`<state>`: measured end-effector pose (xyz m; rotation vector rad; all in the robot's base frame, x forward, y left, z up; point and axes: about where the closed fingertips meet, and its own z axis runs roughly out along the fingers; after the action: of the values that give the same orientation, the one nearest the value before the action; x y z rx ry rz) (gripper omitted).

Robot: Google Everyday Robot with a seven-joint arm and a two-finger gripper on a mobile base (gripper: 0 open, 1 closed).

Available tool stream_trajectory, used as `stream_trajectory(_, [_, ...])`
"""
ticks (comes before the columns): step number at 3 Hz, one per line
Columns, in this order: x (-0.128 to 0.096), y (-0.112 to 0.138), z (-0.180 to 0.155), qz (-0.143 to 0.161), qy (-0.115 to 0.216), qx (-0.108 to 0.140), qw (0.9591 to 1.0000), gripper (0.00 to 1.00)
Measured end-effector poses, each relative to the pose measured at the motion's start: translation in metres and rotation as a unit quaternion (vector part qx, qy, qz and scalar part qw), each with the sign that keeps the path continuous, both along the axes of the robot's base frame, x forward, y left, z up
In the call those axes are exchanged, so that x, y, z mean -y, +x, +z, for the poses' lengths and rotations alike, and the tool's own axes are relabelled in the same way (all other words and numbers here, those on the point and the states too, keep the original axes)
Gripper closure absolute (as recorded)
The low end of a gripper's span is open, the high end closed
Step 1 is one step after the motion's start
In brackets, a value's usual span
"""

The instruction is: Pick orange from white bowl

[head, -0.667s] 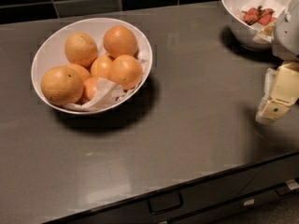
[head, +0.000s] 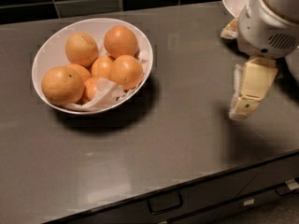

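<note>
The white bowl (head: 49, 50) stands on the dark counter at the left, lined with crumpled white paper and holding several oranges. The orange (head: 62, 85), the largest one, with a small dark dot, lies at the bowl's front left. My gripper (head: 233, 73) hangs above the counter at the right, well away from the bowl and empty. One beige finger (head: 247, 94) points down and to the left. The other fingertip (head: 230, 30) shows further back. They stand wide apart.
A second white bowl (head: 233, 3) stands at the back right corner, mostly hidden behind my white wrist housing (head: 268, 27). The counter's front edge runs along the bottom, with drawer handles (head: 164, 203) below it. Dark tiles line the back wall.
My gripper has moved left, toward the bowl of oranges, and now covers more of the back right bowl. The bowl and oranges have not moved.
</note>
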<state>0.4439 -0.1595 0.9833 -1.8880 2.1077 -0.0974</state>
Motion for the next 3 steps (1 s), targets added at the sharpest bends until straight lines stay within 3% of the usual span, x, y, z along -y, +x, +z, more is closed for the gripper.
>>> stream_trajectory(1, [-0.068,-0.004,0.009,0.088,-0.007,0.006,0.9961,0.00])
stream_trajectory(2, [-0.125,-0.020,0.017,0.175,-0.008,0.017,0.9843,0.00])
stream_trajectory(3, [-0.128,-0.022,0.024,0.177,-0.007,0.028,0.9838,0.00])
